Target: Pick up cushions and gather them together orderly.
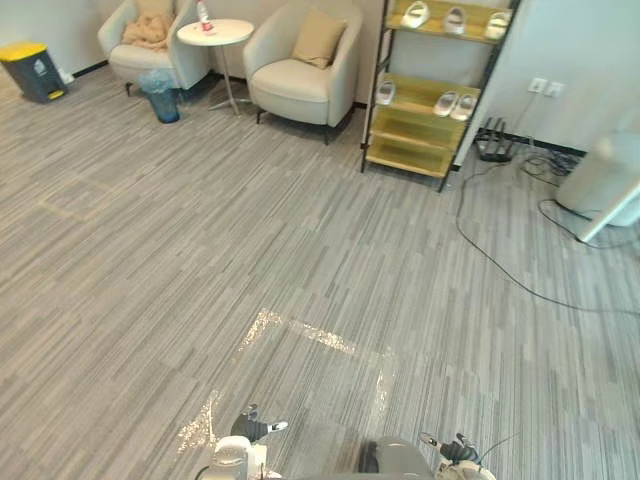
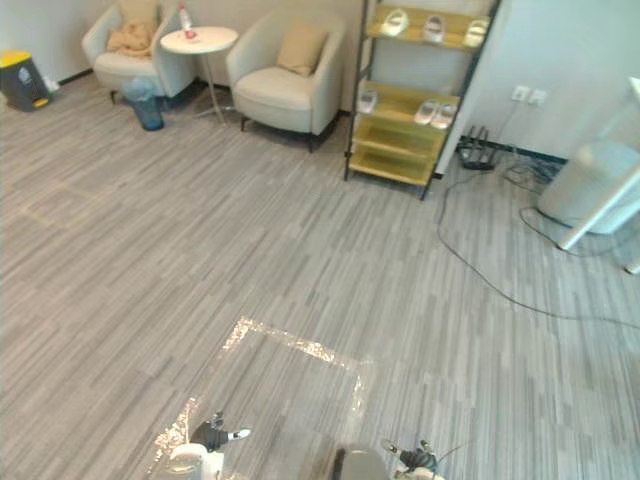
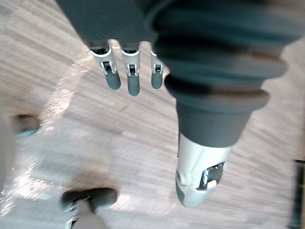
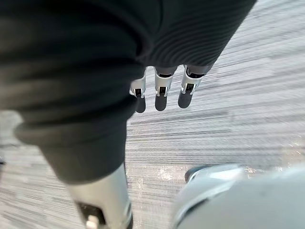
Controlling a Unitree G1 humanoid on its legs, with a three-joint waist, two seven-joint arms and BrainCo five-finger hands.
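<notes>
The left robot hand (image 3: 127, 75) hangs released over the floor, fingers straight and grasping nothing. The right robot hand (image 4: 161, 93) is the same: straight fingers, nothing in it. The wrist views give the fingers close against striped grey carpet (image 1: 150, 260); the head views place both hands low at the near edge.

Just ahead of them a shiny tape outline (image 1: 310, 333) marks a square on the carpet. Beyond it a broad stretch of carpet runs to the far wall.

There, well apart from both hands, a tan cushion (image 1: 318, 38) leans upright against the back of a cream armchair (image 1: 295, 88). A second armchair (image 1: 135, 60) to its left holds a tan heap (image 1: 150, 28); I cannot tell whether it is cushion or throw. Between the chairs stands a small round surface (image 1: 236, 30), a blue wastebasket (image 1: 161, 98) near its foot. A yellow shelf rack (image 1: 405, 155) with slippers stands right of the chairs, and a yellow-lidded bin (image 1: 30, 68) sits far left.
</notes>
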